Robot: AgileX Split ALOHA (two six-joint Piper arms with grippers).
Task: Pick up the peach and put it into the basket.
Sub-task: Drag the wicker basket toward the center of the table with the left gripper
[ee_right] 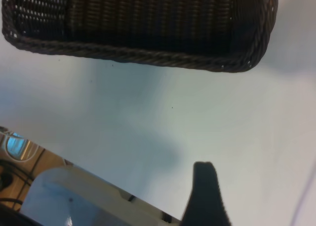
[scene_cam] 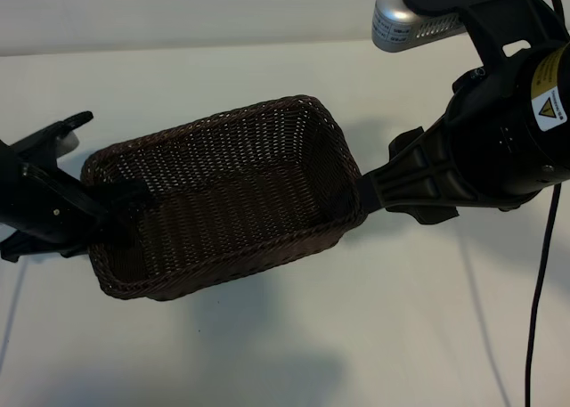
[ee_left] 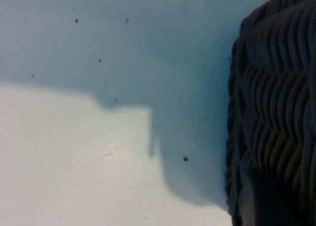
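Note:
The dark brown wicker basket (scene_cam: 267, 131) fills the middle of the exterior view on the white table. My left gripper (scene_cam: 105, 202) is at its left end, one finger inside the wall and the rest outside, shut on the braided rim. The left wrist view shows only the basket's weave (ee_left: 276, 112) close up beside bare table. My right gripper (scene_cam: 378, 189) is just off the basket's right end, open with nothing in it. One of its fingers (ee_right: 207, 191) stands well apart from the basket (ee_right: 148, 18) in the right wrist view. The peach shows in no view, and none lies in the visible basket interior.
A silver camera housing (scene_cam: 405, 20) hangs above the right arm. A black cable (scene_cam: 539, 309) runs down the right side. White table (scene_cam: 294, 345) lies in front of the basket, and the right wrist view shows the table's edge (ee_right: 98, 184).

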